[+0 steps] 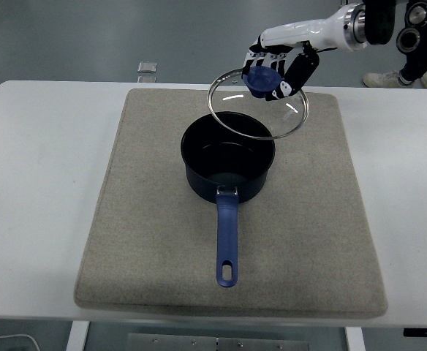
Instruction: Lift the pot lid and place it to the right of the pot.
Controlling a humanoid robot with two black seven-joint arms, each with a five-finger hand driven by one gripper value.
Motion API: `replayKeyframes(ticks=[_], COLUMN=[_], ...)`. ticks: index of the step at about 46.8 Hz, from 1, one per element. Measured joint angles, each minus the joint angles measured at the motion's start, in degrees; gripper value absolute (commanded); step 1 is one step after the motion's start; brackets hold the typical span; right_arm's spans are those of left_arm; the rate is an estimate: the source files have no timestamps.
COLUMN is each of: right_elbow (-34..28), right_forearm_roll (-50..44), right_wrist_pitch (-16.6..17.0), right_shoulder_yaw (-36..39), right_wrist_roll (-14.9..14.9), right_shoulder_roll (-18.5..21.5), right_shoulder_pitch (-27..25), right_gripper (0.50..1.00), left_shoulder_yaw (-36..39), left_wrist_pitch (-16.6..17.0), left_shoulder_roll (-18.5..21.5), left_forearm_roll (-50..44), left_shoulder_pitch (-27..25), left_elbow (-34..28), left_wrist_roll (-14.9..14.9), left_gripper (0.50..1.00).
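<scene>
A dark blue pot [228, 165] stands open in the middle of the beige mat [148, 241], its long blue handle [227, 245] pointing toward the near edge. My right hand [276, 69] is shut on the blue knob of the glass pot lid [257, 103]. It holds the lid tilted in the air, above and to the right of the pot's far rim. The lid touches nothing below it. My left hand is out of view.
A small metal fitting sticks out past the white table's far edge behind the mat's far left corner. The mat right of the pot [323, 190] is bare. A person's shoes [407, 77] show at the far right.
</scene>
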Motion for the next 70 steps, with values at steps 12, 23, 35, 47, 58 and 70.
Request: replayKeyframes(ticks=[12,23,35,47,58,70], right_elbow=[0.0,-0.1,-0.7,-0.9,-1.7,-1.9], right_forearm_roll=[-0.4,-0.7,-1.0,-1.0,-1.0,-1.1], right_wrist_pitch=[0.7,0.5,-1.0,-7.0,-10.4,-13.7], right_shoulder_yaw=[-0.8,-2.6,-4.0,-9.3,-9.8,-10.0], right_wrist_roll=[-0.1,-0.2,-0.4,-0.4,-0.4,-0.4], right_shoulder_roll=[-3.4,-6.3,-7.9,-8.5,-7.6,-7.4], right_shoulder_pitch=[0.1,-1.2,-5.0,-8.1,-11.6,-15.2], right_gripper=[0.5,0.5,0.5,0.5,0.5,0.5], left_shoulder_yaw=[0.0,0.0,0.0,0.0,0.0,0.0], left_wrist_pitch=[0.0,0.0,0.0,0.0,0.0,0.0], left_shoulder_roll=[0.0,0.0,0.0,0.0,0.0,0.0], left_forearm_roll=[0.0,0.0,0.0,0.0,0.0,0.0], left_shoulder_pitch=[0.0,0.0,0.0,0.0,0.0,0.0], left_elbow=[0.0,0.0,0.0,0.0,0.0,0.0], left_wrist_roll=[0.0,0.0,0.0,0.0,0.0,0.0], left_gripper=[1.0,1.0,1.0,1.0,1.0,1.0])
